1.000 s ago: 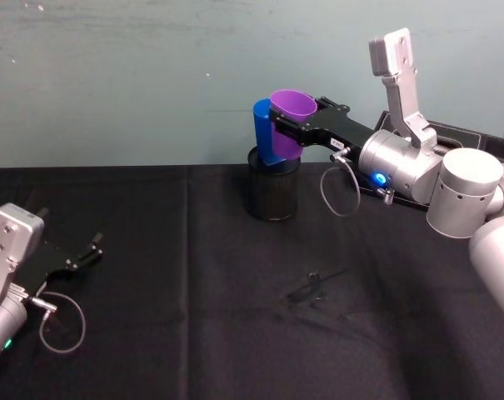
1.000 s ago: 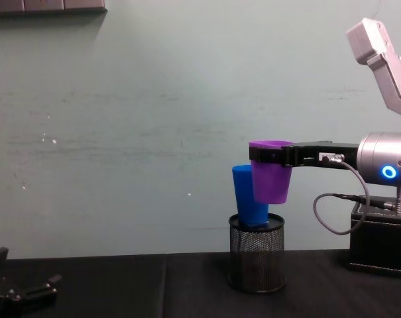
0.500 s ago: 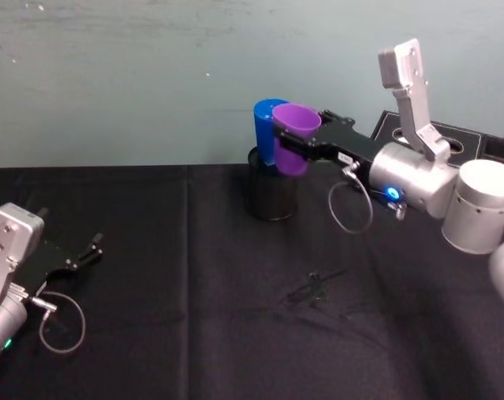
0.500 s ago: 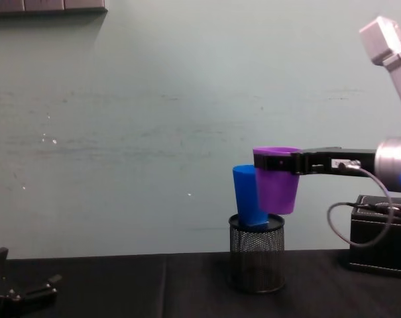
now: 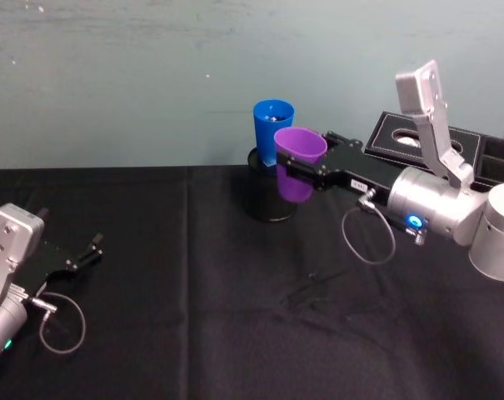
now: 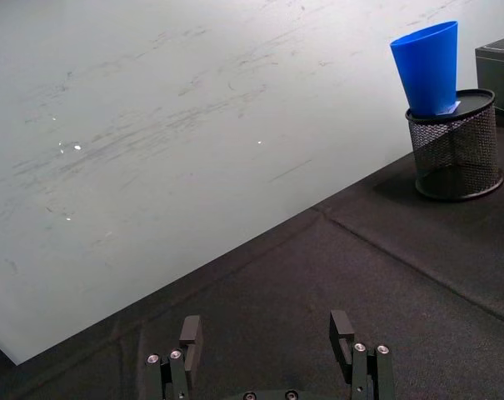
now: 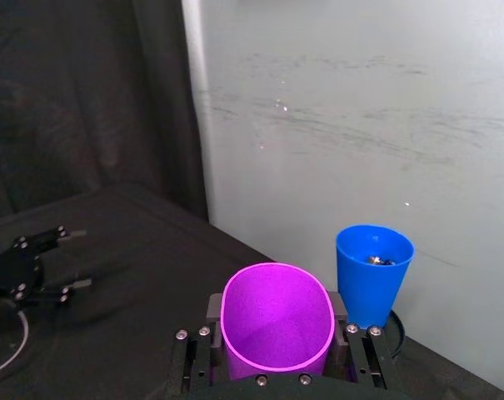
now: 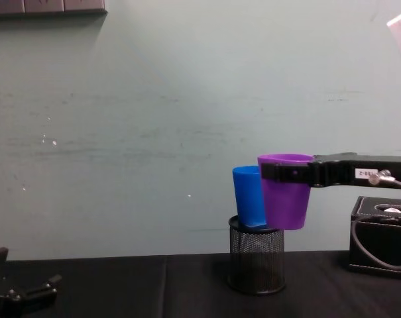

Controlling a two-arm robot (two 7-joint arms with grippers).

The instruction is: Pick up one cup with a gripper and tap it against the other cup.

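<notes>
**Purple cup held beside blue cup: a light touch is needed**

The right end effector (image 5: pixel 306 160) reaches in from the robot's right and pinches the purple cup (image 8: pixel 286 199) just under its rim, one finger on each side of the cup. The cup hangs upright in the air, mouth up, clear of the counter (image 5: pixel 193 300).

The blue cup (image 5: pixel 272 121) stands on top of a mesh pen holder (image 5: pixel 270 198) near the back wall and leans slightly. Something small lies in its bottom, too small to identify. From the chest the purple cup overlaps the blue one. The right wrist view shows a gap, so I judge them near but apart, with the purple cup on the robot's side and a little lower. Its base hangs about level with the holder's rim. A black box (image 8: pixel 382 232) sits on the counter farther right.

The left end effector (image 6: pixel 266 333) lies low at the counter's left, well apart, fingers spread and holding nothing.

Several things could go wrong from here:
- The blue cup only rests loosely on the holder, so a firm push may tip it off or topple the holder.
- The purple cup's base could catch the holder's rim before the walls meet, because it hangs so low.
- A black finger could strike the blue cup first, since the fingers flank the purple cup near its rim.
- A smooth tapered wall gripped high may slip or swivel on contact.
</notes>
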